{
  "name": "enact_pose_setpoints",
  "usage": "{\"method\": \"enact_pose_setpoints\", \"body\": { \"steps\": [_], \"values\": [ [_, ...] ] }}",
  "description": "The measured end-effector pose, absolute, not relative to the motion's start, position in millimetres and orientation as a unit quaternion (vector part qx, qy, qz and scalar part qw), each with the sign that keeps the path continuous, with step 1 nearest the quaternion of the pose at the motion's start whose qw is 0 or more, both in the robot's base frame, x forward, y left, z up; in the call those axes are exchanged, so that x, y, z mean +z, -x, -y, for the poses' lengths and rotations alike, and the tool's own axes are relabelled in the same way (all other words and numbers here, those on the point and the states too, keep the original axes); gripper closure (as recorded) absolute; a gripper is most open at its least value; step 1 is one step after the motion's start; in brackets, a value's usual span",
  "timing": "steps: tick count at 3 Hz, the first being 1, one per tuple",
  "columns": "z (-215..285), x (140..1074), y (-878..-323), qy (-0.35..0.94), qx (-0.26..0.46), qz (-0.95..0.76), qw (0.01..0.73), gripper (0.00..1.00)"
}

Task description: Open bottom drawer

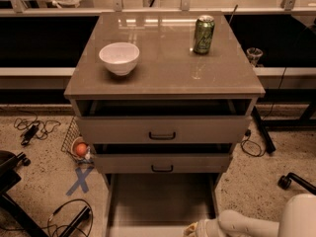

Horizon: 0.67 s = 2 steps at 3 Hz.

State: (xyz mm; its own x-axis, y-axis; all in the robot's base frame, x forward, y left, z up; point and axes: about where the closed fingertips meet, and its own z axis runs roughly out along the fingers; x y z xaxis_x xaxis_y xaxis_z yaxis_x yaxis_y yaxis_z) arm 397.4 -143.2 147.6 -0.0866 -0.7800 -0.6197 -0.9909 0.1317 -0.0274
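The bottom drawer point(160, 201) is pulled far out of the grey-taupe cabinet. Its plain grey inside shows, and its front runs off the lower edge of the view. The middle drawer point(163, 164) and the top drawer point(163, 130) stand a little open above it, each with a black bar handle. My gripper point(193, 229) sits at the very bottom edge, at the drawer's front right corner, on the white arm point(247, 224) that comes in from the lower right.
A white bowl point(119, 58) and a green can point(203, 34) stand on the cabinet top. A wire basket with an orange ball point(80, 149) sits left of the cabinet. Cables and a blue X mark point(79, 180) lie on the floor at left. A chair wheel point(284, 181) is at right.
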Motion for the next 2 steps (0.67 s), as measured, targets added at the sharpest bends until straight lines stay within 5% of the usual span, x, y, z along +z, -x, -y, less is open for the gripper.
{"method": "enact_pose_setpoints", "body": {
  "steps": [2],
  "values": [
    [141.1, 146.6, -395.8, 0.626, 0.209, -0.707, 0.255, 0.52]
  ]
}}
